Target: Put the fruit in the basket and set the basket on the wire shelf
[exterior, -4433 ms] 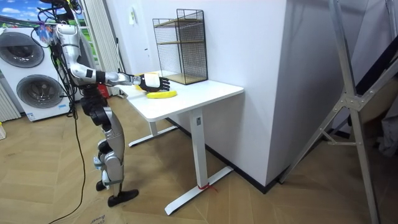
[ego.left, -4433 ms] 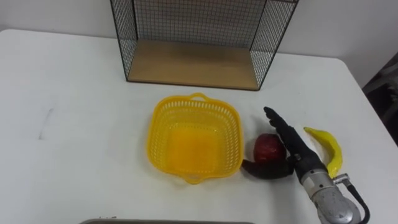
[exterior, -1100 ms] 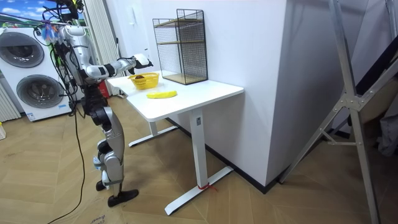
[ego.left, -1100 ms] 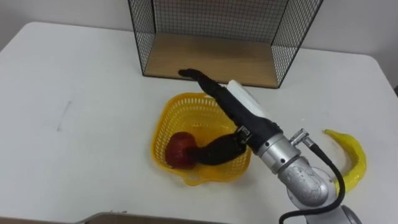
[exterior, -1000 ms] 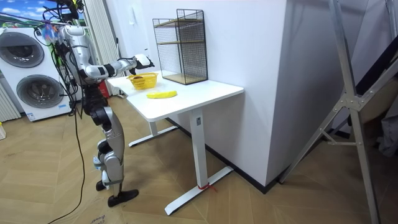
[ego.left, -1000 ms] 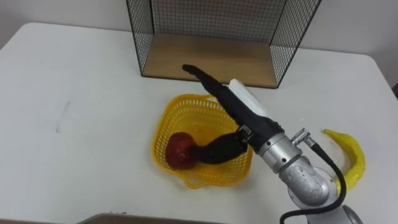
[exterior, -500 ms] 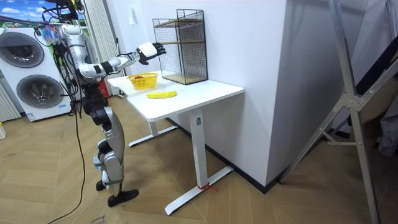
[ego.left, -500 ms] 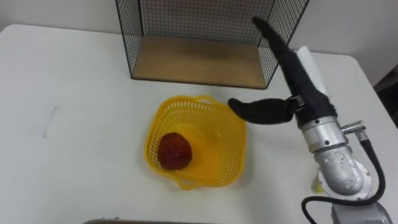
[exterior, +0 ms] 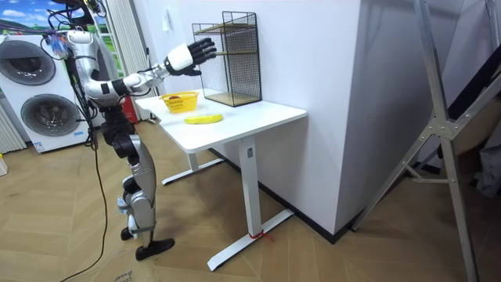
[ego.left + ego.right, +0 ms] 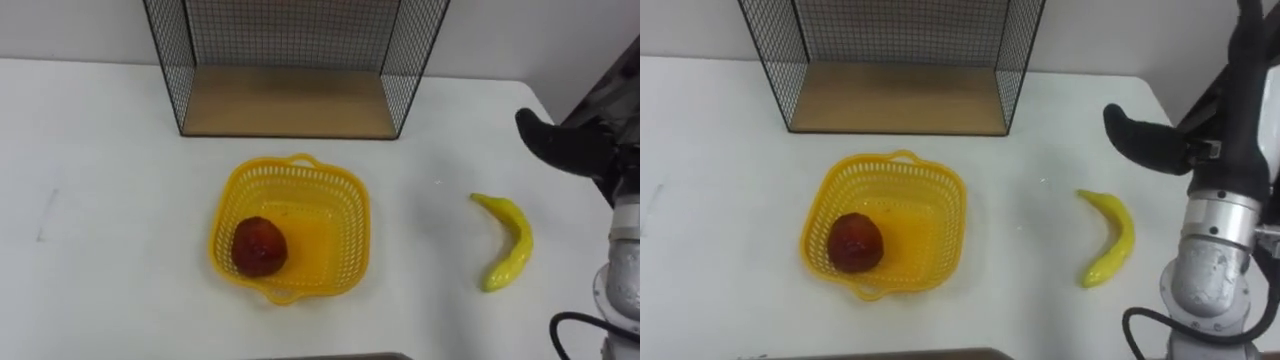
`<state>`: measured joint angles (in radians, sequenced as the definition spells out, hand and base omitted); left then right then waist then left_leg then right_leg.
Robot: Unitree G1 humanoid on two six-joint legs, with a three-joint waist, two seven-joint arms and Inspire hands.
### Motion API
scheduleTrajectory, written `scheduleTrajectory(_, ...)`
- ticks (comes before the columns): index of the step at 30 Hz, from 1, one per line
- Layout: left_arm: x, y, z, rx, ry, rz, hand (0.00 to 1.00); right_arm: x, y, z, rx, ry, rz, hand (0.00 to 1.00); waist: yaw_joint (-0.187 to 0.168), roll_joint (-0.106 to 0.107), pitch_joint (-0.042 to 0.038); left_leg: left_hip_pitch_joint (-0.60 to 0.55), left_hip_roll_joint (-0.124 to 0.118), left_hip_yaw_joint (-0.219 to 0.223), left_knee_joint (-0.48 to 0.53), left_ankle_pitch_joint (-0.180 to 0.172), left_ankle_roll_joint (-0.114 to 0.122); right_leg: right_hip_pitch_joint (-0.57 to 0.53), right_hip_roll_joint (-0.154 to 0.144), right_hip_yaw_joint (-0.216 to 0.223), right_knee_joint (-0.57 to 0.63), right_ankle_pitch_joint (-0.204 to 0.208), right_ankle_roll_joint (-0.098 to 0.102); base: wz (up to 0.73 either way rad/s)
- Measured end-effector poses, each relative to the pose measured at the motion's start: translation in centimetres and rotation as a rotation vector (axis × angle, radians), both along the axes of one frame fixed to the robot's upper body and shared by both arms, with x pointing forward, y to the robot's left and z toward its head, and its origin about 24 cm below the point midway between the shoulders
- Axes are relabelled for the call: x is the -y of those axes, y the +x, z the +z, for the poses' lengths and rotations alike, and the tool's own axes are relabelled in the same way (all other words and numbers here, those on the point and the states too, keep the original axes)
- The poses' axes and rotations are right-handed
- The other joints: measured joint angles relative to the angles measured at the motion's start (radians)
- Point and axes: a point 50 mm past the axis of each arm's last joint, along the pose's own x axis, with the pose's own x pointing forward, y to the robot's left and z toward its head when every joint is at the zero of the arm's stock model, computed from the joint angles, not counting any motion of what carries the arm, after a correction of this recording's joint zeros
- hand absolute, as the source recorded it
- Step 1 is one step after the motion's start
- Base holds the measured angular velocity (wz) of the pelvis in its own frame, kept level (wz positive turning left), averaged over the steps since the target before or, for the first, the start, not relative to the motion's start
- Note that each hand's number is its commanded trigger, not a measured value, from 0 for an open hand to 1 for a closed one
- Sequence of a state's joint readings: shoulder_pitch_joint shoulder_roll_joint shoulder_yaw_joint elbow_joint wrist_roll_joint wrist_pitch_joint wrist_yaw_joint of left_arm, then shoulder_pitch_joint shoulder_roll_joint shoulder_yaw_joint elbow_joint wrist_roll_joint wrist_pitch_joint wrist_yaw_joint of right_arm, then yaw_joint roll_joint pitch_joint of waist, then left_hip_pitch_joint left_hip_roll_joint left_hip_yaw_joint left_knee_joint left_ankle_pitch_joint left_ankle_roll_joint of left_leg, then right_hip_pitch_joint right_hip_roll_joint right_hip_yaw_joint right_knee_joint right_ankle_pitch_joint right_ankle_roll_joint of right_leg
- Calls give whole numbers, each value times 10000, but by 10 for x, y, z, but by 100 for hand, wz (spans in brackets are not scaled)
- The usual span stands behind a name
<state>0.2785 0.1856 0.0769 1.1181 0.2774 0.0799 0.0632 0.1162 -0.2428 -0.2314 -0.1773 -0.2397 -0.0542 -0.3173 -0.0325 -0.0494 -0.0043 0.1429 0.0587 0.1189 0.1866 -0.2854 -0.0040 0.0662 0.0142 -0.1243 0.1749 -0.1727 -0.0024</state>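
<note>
Apple [image 10: 260, 246] now sits in the basket [image 10: 357, 220], centre-left. Your right hand [image 9: 188, 59] has lifted clear to the right edge, fingers spread, empty. Banana [image 10: 505, 255] still lies on the table [image 10: 100, 200], lower right; you take it next.

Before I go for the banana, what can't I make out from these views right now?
1. The right robot hand: its fingers run out of the eye views at the top right corner. The room view shows them spread.
2. The wire shelf: its upper tier is cut off by the eye views' top edge.
3. The basket: too small in the room view to tell what lies in it.
</note>
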Motion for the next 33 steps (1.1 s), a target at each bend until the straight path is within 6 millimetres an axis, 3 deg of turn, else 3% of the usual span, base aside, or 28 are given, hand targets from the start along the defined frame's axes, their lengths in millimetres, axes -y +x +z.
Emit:
scheduleTrajectory(2,0,2,0,40,10,-12,0,4,-5,-11,-553,137,-214,0,29,5,4,31,3,57,18,0,0,-27,0,35,89,0,0,-7)
scheduleTrajectory(7,-3,10,2,381,117,86,0,5,-6,-15,-842,121,-315,0,96,-44,24,-104,14,174,112,2,4,-178,-1,109,126,55,-20,-8)
scheduleTrajectory(11,-4,16,4,632,148,22,0,6,-5,-30,-1525,247,-300,0,130,-80,-4,-84,13,174,129,2,4,-161,-1,116,150,58,-23,0)
scheduleTrajectory(16,-4,13,4,531,136,43,0,12,-6,-52,-2777,514,-388,0,167,-57,-4,-83,11,173,134,3,5,-166,-5,116,176,59,-22,0)
scheduleTrajectory(27,-5,11,4,318,138,150,0,12,-5,-70,-4099,905,192,0,186,-37,42,-100,-14,154,125,22,34,-242,-45,117,292,55,-17,0)
scheduleTrajectory(33,-6,10,4,240,181,234,0,10,-5,-103,-5929,1446,683,0,324,-133,45,-102,-13,176,145,24,32,-240,-42,140,298,56,-17,0)
